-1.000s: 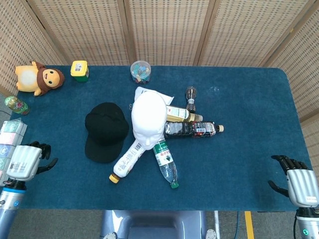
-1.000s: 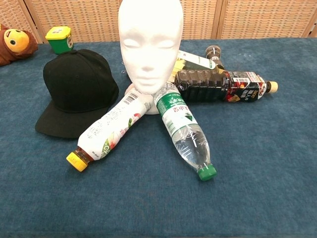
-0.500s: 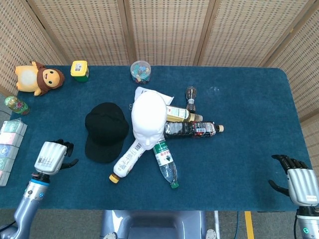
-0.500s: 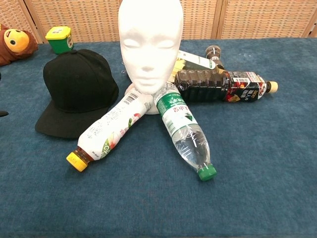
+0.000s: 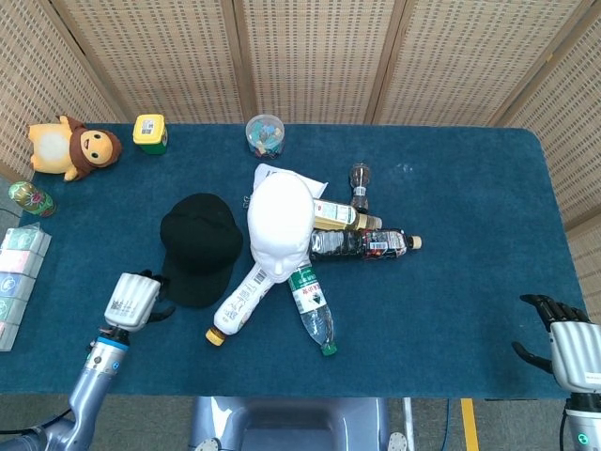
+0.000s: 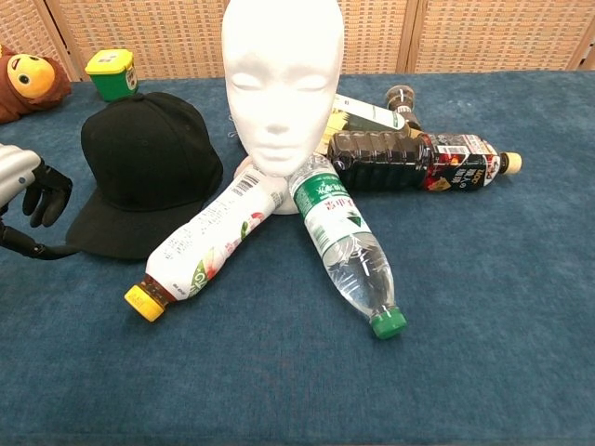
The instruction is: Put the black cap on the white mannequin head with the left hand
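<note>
Black cap [image 5: 198,247] sits left of the white mannequin head [image 5: 280,224], mid-surface, with open blue room toward the left edge. Left hand [image 5: 133,301] hovers just beside the brim, fingers [image 6: 48,196] loosely curled, holding nothing. Right hand [image 5: 571,346] idles off the front-right corner, fingers apart.

Bright, even indoor light, both views sharp.

Soft diffuse light falls from above on the dark blue cloth-covered surface [image 5: 451,310], leaving only faint, short shadows under the things on it. The white foam mannequin head [image 6: 282,79] is nearly washed out in the head view, its features flattened. The clear plastic water bottle [image 6: 349,246], right of the left robot hand [image 6: 28,190], carries small glints. The black fabric cap [image 6: 149,167] just beside that robot hand shows little detail.
</note>
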Action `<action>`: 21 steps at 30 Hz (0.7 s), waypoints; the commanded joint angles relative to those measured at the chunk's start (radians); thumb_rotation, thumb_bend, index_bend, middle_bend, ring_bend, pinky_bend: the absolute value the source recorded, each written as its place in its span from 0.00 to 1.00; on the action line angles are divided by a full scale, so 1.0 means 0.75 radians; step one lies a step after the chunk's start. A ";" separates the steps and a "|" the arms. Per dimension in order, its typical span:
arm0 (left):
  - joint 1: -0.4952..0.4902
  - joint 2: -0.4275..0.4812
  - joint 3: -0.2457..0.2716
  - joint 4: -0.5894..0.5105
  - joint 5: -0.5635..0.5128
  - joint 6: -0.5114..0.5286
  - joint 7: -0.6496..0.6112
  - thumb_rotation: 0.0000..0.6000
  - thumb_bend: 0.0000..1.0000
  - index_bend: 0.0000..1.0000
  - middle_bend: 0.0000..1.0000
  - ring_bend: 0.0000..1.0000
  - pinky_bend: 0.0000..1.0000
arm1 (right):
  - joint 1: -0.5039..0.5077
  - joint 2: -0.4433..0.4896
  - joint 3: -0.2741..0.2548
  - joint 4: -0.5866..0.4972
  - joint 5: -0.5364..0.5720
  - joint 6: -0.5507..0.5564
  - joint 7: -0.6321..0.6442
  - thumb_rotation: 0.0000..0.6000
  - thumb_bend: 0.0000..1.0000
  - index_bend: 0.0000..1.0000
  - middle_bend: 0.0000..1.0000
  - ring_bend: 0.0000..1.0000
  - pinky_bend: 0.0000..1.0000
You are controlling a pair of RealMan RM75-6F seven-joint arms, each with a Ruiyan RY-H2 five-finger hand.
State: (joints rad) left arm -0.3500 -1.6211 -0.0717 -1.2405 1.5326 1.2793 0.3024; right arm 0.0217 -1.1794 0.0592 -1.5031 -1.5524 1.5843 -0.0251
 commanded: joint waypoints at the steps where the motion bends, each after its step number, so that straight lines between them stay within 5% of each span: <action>1: -0.012 -0.032 0.004 0.025 -0.011 -0.016 0.008 1.00 0.12 0.70 0.71 0.58 0.76 | -0.002 0.000 0.000 0.004 0.001 0.001 0.004 1.00 0.11 0.27 0.35 0.40 0.41; 21: -0.053 -0.146 -0.015 0.129 -0.078 -0.043 0.024 1.00 0.12 0.70 0.71 0.58 0.76 | -0.017 0.004 0.003 0.017 0.012 0.012 0.023 1.00 0.11 0.27 0.35 0.40 0.41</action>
State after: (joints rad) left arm -0.3890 -1.7297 -0.0827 -1.1439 1.4743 1.2479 0.3202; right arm 0.0090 -1.1764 0.0612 -1.4904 -1.5433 1.5929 -0.0081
